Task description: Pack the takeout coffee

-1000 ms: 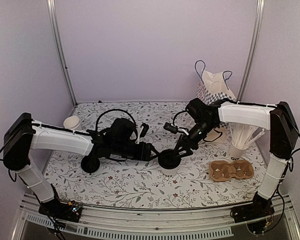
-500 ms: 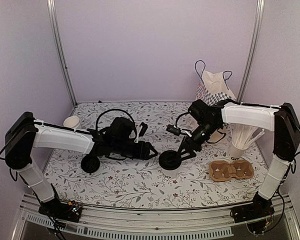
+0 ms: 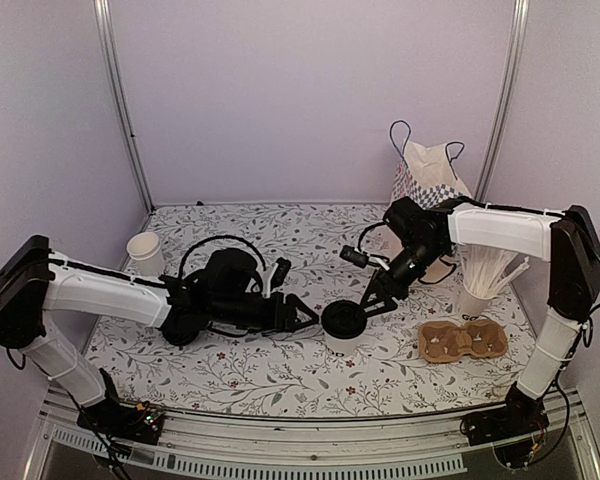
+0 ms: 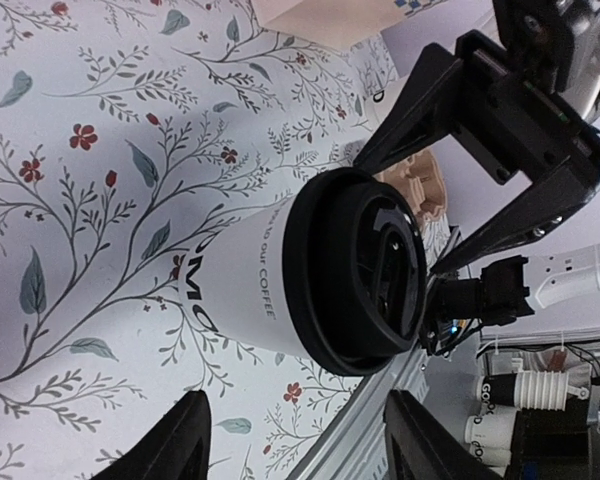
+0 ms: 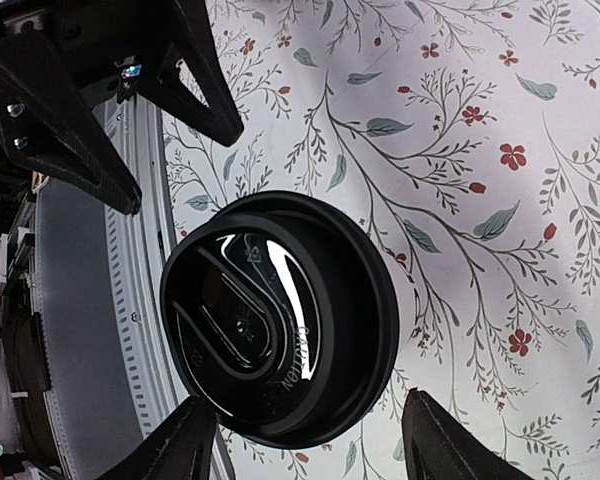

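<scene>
Takeout coffee stands upright on surface, centre, slightly right. Left tool just left of it, right tool just right and behind; cup sits between the two, neither touching it. Cup carrier lies right of the coffee, toward the front right. Cup with sticks stands just behind the carrier. Paper bag stands at the rear right, behind that cup. Plain cup stands at the far left edge, well apart from the rest.

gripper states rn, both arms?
left gripper: open, empty; takeout coffee just ahead.
right gripper: open, straddling the coffee's black lid.
</scene>
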Robot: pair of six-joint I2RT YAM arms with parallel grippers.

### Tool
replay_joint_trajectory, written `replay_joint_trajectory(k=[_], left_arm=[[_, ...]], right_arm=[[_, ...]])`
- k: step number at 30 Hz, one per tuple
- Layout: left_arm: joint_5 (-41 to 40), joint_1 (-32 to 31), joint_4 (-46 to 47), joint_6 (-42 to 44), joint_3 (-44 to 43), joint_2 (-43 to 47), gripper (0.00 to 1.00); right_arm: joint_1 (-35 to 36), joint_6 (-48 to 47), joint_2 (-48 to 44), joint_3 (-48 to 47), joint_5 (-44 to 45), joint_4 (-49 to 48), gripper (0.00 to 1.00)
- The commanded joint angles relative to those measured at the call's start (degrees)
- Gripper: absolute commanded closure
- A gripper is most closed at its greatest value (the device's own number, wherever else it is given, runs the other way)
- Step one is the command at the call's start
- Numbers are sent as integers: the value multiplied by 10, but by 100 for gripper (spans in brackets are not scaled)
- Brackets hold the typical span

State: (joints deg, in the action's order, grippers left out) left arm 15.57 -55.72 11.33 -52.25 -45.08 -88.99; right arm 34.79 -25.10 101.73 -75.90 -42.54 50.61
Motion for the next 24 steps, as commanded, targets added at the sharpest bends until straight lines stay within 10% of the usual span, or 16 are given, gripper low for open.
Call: replay_joint_trajectory(k=[1, 24], left_arm=[[28, -10, 67, -43, 10, -22, 40], [71, 40, 52, -5, -52, -96, 45]], right_arm=[[-4, 6, -15, -4, 1, -4, 34], [-7, -22, -59, 53, -37, 6, 38]])
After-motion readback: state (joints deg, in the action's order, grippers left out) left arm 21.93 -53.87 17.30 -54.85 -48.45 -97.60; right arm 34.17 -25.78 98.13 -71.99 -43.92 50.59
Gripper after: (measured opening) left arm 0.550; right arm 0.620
